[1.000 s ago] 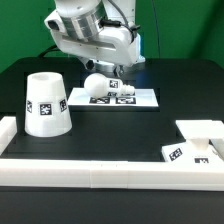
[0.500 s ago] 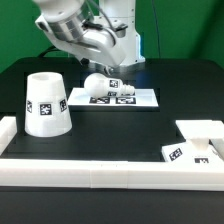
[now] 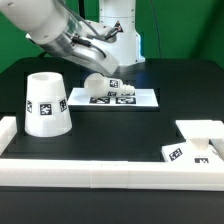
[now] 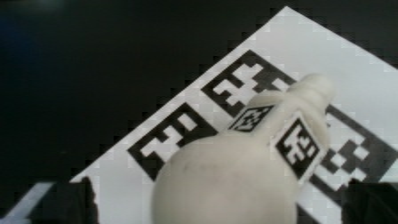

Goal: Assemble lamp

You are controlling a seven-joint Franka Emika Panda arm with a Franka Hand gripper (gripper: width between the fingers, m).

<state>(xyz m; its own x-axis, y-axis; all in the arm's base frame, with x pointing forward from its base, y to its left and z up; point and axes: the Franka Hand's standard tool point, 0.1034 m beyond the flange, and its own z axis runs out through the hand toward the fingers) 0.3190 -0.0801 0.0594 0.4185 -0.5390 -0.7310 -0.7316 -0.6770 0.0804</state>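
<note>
The round-headed bulb (image 3: pixel 97 84) lies on its side on the marker board (image 3: pixel 135 99), beside the tags. In the wrist view the bulb (image 4: pixel 240 170) fills the near field, its tagged neck pointing away over the board's tags. My gripper (image 3: pixel 92 60) hangs tilted just above and to the exterior view's left of the bulb. Its jaws stand wide, with the bulb's head between them and not gripped. The tapered shade (image 3: pixel 45 103) stands mouth up at the exterior view's left. The flat square base (image 3: pixel 193 141) lies at the exterior view's right.
Long white rail blocks (image 3: pixel 100 171) run along the front edge and up the left side (image 3: pixel 6 130). The black table (image 3: pixel 120 130) lies between the shade and the base. A green wall is behind.
The arm has swung toward the exterior view's left and tilted more over the bulb. The bulb, shade and base have not moved.
</note>
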